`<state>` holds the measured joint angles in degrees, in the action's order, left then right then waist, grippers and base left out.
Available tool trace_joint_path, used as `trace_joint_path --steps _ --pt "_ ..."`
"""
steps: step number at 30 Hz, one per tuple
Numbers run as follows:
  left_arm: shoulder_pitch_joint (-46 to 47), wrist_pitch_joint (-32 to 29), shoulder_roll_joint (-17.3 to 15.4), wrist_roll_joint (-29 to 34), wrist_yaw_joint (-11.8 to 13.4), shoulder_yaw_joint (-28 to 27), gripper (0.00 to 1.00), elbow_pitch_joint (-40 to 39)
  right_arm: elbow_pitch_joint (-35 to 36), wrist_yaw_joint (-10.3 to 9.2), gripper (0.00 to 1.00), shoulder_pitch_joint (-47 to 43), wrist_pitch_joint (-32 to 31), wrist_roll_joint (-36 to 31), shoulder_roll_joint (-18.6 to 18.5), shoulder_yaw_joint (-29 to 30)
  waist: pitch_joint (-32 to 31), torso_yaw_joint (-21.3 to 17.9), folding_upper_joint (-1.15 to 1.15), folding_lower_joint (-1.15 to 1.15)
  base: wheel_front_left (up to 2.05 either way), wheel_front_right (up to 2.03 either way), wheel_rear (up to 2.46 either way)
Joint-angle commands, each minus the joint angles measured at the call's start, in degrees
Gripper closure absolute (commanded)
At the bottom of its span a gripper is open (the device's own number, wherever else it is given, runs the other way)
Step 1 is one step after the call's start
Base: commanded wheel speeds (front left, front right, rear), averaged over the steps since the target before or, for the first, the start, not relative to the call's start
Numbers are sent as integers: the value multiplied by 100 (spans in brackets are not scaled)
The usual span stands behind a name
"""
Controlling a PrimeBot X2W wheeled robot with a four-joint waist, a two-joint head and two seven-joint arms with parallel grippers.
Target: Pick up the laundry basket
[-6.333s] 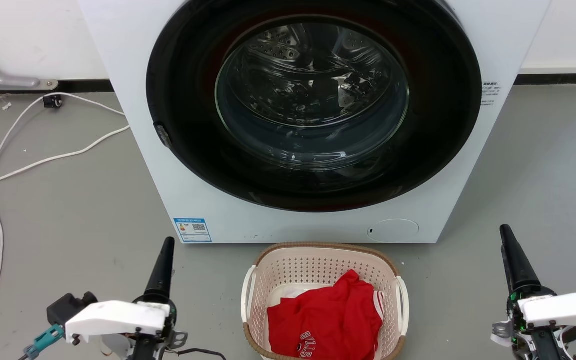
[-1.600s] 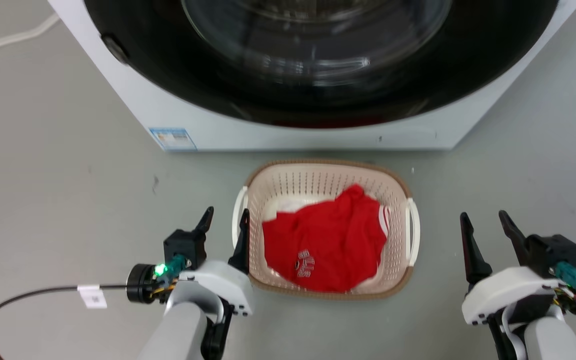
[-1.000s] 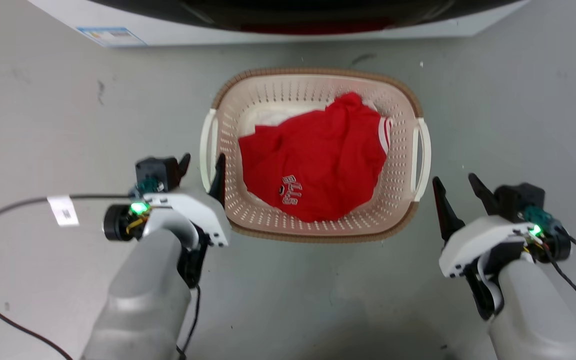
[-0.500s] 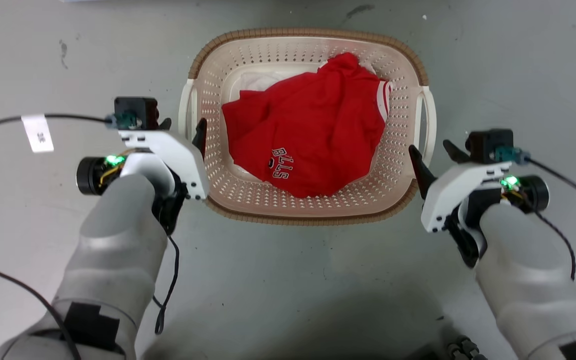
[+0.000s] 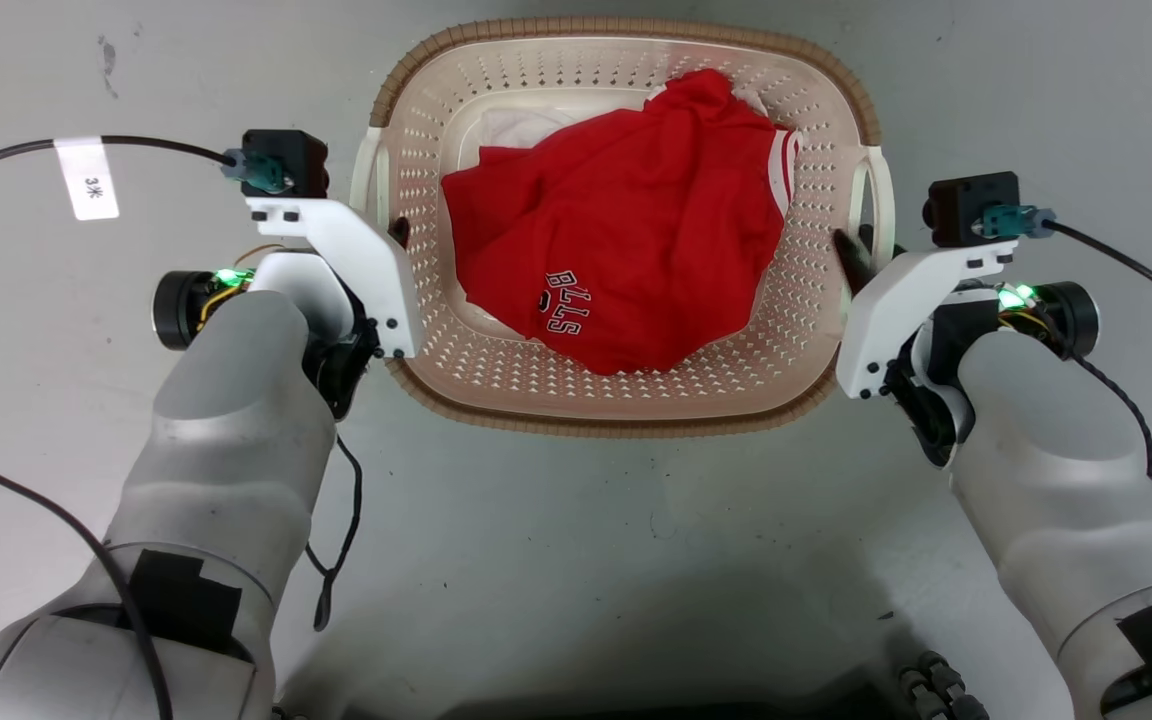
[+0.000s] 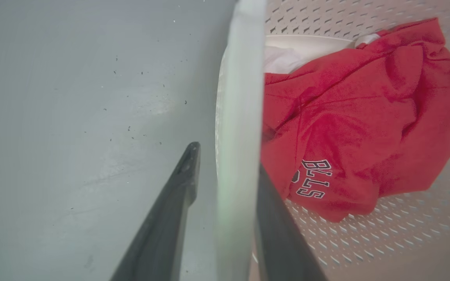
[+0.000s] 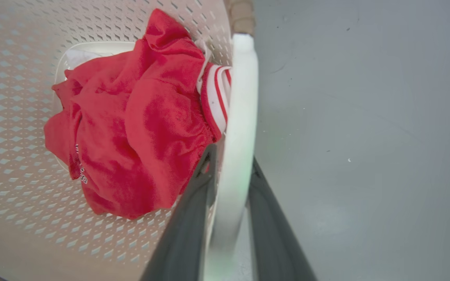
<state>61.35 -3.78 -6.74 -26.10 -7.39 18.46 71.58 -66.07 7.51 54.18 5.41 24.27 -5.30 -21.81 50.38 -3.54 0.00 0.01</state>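
Step in hand: gripping. Both grippers are set at the side handles and, by my reading, the lift is not yet begun.
Left forearm point(image 5: 236, 420): pale grey rounded shell, at 7 o'clock in the head view.
Right forearm point(image 5: 1046, 440): the same shell, at 5 o'clock.
Left gripper point(image 6: 227, 158): at the basket's 9 o'clock. Two long dark tapered fingers straddle the left handle point(image 6: 238, 117) at a narrow spread, with a sliver of floor showing between the outer finger and the bar — not clamped.
Right gripper point(image 7: 232, 156): at the basket's 3 o'clock. The fingers sit close on either side of the right handle point(image 7: 242, 97); whether they press it I cannot tell.
Laundry basket point(image 5: 626, 428): on the floor at 12 o'clock, between the two arms. Oval, cream-beige rigid plastic, with walls pierced by small holes and a brown woven-look rim.
Handles: white, smooth, thin curved bars standing off the wall, likely slippery under hard fingers.
Contents: red jersey point(image 5: 626, 230), soft and crumpled, with white lettering and striped trim. White cloth point(image 5: 516, 125) lies beneath it at the basket's 11 o'clock.
Floor point(image 5: 636, 560): grey, smooth, lightly speckled.
Next move calls for: a firm close on both handles, then a level raise together — one side leading would tip the load.
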Motion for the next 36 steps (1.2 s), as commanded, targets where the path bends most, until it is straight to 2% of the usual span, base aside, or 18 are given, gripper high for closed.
trace_joint_path --steps 1,16,26,36 --pt "59 -61 28 -58 -7 46 100 16 -40 1 100 78 -65 107 -38 -115 8 4 0 -1 0 0 0" --pt "-115 -285 81 -479 -7 481 100 -8 -120 6 100 9 -230 933 -128 -894 -242 49 0 -1 0 0 0" --pt "-616 -638 226 -831 -9 643 100 99 -175 6 100 -408 -676 1446 -231 -1385 -1280 187 0 -1 0 0 0" --pt "-995 -1314 326 -1208 -14 802 100 122 -130 6 100 -755 -1272 1892 -331 -1755 -2322 306 0 -1 0 0 0"
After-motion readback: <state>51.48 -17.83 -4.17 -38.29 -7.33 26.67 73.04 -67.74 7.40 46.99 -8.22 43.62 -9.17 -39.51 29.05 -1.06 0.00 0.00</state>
